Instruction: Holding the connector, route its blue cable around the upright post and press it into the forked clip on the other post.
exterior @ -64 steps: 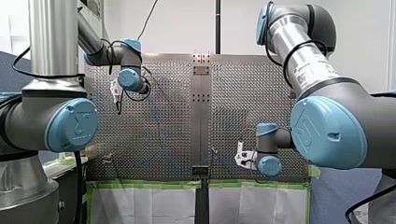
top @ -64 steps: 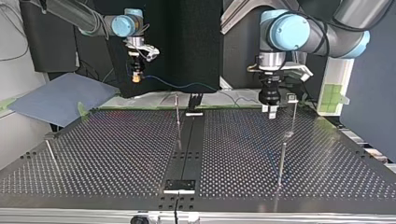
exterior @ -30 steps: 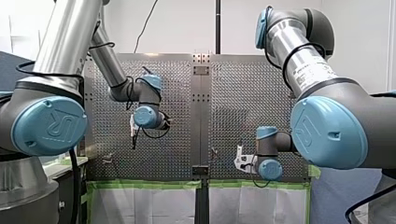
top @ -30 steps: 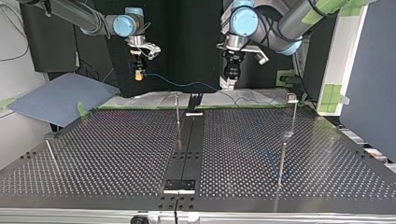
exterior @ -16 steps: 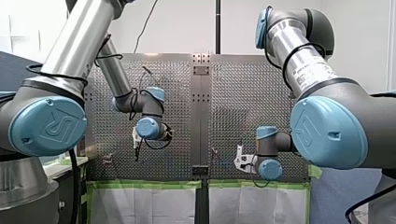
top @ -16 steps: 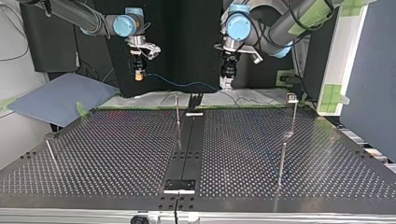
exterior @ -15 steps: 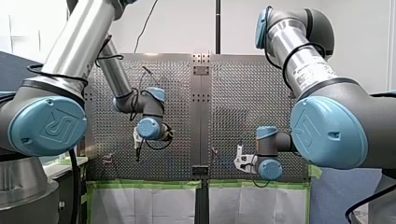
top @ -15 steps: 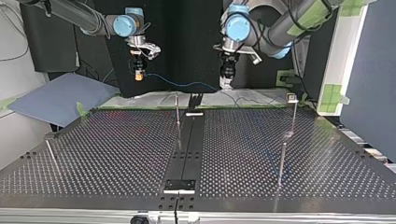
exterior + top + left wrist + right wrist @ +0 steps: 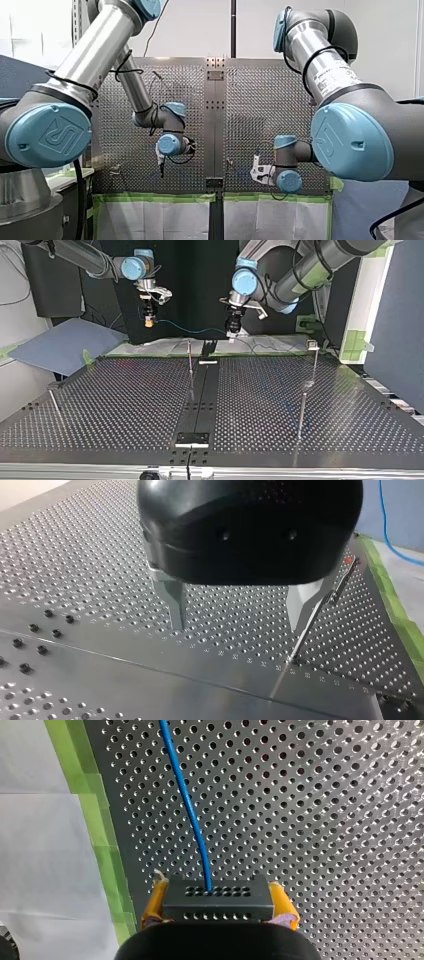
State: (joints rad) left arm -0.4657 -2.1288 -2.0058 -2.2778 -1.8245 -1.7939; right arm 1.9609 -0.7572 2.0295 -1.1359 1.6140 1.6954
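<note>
My right gripper point(image 9: 218, 907) is shut on the black connector point(image 9: 218, 898), its yellow pads point(image 9: 156, 900) on both sides. The blue cable point(image 9: 187, 805) leaves the connector and runs ahead over the perforated table. In the top view my right gripper point(image 9: 148, 321) hangs at the back left, and the blue cable point(image 9: 192, 331) sags towards the middle. My left gripper point(image 9: 232, 333) hovers at the back centre, open and empty. In its wrist view my left gripper point(image 9: 237, 612) has its metal fingers point(image 9: 175, 605) wide apart above the table, with a thin post point(image 9: 320, 610) just beside one finger.
An upright post point(image 9: 190, 360) stands near the table's central rail point(image 9: 202, 390). A post with a small head point(image 9: 313, 352) stands at the top view's right, another post point(image 9: 302, 415) nearer the camera. A short post point(image 9: 54, 402) leans at the left. Green tape point(image 9: 150, 198) edges the table.
My left arm has swung towards the table's middle, rightward and down in the front view, leftward in the top view. My right arm holds still with the connector.
</note>
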